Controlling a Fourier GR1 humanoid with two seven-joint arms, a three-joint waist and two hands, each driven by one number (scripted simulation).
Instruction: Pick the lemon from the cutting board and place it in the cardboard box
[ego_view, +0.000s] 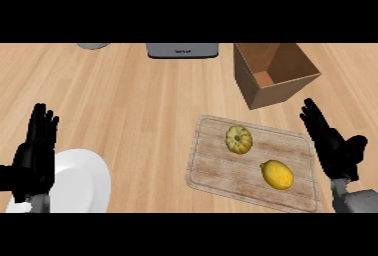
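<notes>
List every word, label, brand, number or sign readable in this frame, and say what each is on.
Grey appliance at the counter's far edge: a short dark marking on its front, too blurred to read.
Cardboard box, cutting board, lemon, small squash, white plate: no text visible.
Nothing in this frame can be read.

Counter (133, 90): board (221, 175), box (284, 90), plate (88, 180).

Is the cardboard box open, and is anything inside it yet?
Open and empty: the cardboard box has no lid over its top, and only bare brown inner walls show. The lemon still lies on the cutting board.
</notes>
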